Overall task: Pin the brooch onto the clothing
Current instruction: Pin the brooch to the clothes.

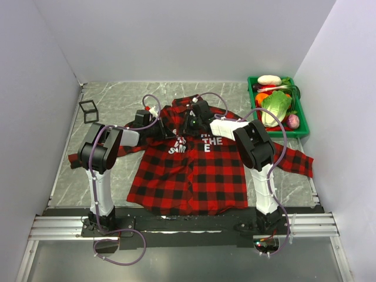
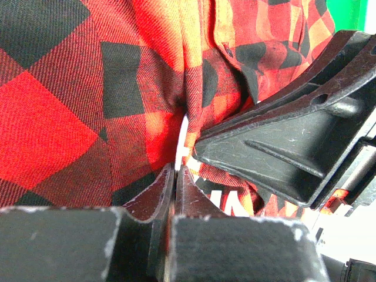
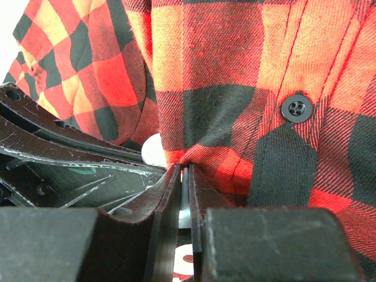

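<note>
The red-and-black plaid shirt [image 1: 188, 170] lies spread flat on the table, white letters on its chest. Both grippers meet at the upper chest. My left gripper [image 1: 174, 135] [image 2: 176, 169] is shut on the brooch [image 2: 183, 138], a thin pale disc seen edge-on and pressed into a fold of the shirt [image 2: 53, 123]. In the right wrist view the brooch [image 3: 154, 150] shows as a small pale round at the left gripper's tip. My right gripper [image 1: 189, 124] [image 3: 184, 167] is shut on a raised fold of the shirt [image 3: 223, 106], right beside the brooch.
A green crate [image 1: 288, 133] of toy vegetables stands at the back right. A small black wire-frame cube [image 1: 89, 110] sits at the back left. A black shirt button [image 3: 296, 108] lies right of the pinched fold. Walls close in on three sides.
</note>
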`<state>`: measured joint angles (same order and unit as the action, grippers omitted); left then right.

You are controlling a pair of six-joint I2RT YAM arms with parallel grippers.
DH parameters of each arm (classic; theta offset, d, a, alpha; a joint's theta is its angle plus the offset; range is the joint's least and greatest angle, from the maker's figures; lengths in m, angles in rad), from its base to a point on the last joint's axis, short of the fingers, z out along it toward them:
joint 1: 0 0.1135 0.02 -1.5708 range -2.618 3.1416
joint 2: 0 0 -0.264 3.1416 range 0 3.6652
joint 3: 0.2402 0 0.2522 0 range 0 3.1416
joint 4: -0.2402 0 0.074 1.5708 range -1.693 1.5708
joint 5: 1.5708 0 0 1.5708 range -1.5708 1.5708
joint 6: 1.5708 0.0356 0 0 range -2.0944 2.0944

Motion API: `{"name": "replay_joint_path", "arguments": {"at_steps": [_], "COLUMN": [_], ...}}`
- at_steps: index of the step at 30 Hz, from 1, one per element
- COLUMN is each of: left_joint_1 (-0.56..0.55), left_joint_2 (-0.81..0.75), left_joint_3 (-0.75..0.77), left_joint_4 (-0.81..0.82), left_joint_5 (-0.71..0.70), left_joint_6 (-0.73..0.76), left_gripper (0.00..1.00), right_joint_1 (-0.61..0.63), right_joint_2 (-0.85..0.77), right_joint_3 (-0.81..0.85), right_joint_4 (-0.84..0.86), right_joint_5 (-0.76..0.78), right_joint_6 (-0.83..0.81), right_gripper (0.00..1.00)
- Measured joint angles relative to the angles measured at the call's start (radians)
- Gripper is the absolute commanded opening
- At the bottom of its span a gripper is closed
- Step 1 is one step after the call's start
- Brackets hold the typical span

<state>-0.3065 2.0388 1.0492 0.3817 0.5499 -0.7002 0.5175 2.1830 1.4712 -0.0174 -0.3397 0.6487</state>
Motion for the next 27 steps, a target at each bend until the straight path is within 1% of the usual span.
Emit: {"name": "replay_joint_path", "arguments": {"at_steps": [27], "left_joint_1": [0.0], "left_joint_2": [0.0], "left_joint_3": [0.0], "left_joint_4": [-0.001], "left_joint_5": [-0.001], "left_joint_6": [-0.001], "left_gripper": [0.01], "right_joint_1": [0.0], "right_joint_2": [0.0], "right_joint_3": [0.0], "right_joint_4": [0.002], "right_joint_5": [0.0], "right_joint_6": [-0.003], "right_gripper": [0.15]}}
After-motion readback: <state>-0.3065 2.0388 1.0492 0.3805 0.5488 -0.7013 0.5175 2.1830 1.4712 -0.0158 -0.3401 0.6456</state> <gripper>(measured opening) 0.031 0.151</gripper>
